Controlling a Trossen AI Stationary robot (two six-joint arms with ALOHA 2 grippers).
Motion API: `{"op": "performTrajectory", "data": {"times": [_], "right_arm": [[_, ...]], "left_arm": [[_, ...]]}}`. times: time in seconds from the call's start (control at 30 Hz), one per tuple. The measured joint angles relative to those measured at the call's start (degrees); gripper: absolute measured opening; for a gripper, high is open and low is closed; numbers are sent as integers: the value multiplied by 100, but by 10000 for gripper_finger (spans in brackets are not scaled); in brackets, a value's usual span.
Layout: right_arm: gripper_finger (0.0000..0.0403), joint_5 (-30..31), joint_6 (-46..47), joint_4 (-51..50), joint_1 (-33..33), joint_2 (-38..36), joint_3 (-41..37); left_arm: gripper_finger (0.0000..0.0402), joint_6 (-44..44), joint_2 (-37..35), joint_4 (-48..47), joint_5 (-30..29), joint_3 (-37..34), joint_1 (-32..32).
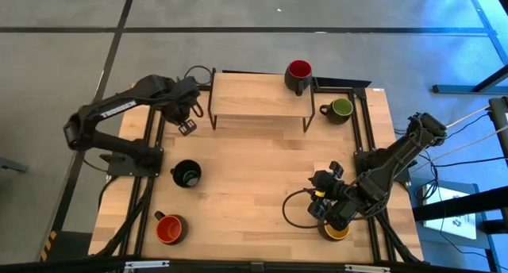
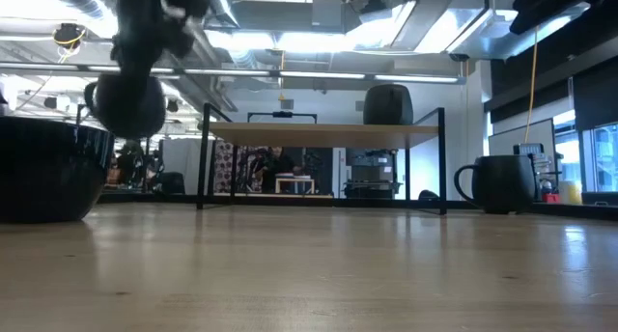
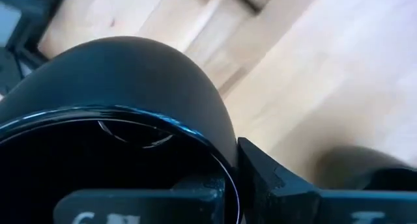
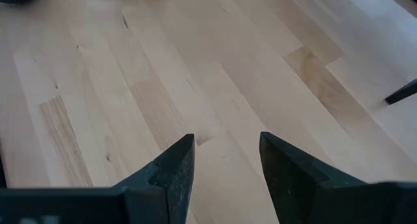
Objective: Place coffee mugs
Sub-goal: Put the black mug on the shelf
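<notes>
No readable writing anywhere. We count five mugs: red mug (image 1: 298, 74) on the shelf (image 1: 254, 98), green mug (image 1: 340, 109) beside it, black mug (image 1: 187, 174) and another red mug (image 1: 169, 228) near the table's left edge, yellow mug (image 1: 336, 231) under the right arm. The left gripper (image 1: 188, 114) pinches a black-lined mug (image 3: 124, 100); the right gripper (image 4: 225, 162) is spread.

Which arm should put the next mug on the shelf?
Left. Its hand grips a black mug right beside the shelf. The right hand is open and empty, down by the yellow mug, farther from the shelf.
</notes>
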Motion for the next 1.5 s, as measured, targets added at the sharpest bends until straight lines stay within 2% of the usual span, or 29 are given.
{"op": "performTrajectory", "data": {"times": [0.2,0.33,0.5,0.67,0.83,0.97,1.23,1.5], "right_arm": [[163,2,-21,2,-2,0,-1],[163,-4,-24,-29,0,0,-1],[163,-58,-24,-63,0,0,-1],[163,-164,-17,-83,-2,2,-1],[163,-351,231,-74,-71,2,-1],[163,-619,328,-167,-184,3,-3],[163,-620,350,-269,-229,2,-3],[163,-678,450,-284,-229,2,-3]], "left_arm": [[13,-163,-244,195,962,534,-1055],[14,-603,-239,436,1262,689,-1917],[15,-960,-159,1075,1199,692,-2836],[15,-1193,111,1937,1108,696,-3408],[15,-1437,635,2504,1101,702,-3739],[16,-1456,1275,2317,1036,1168,-3990],[16,-1252,2562,2038,801,2351,-4226],[16,-1240,3442,1943,785,2563,-4267]]}}
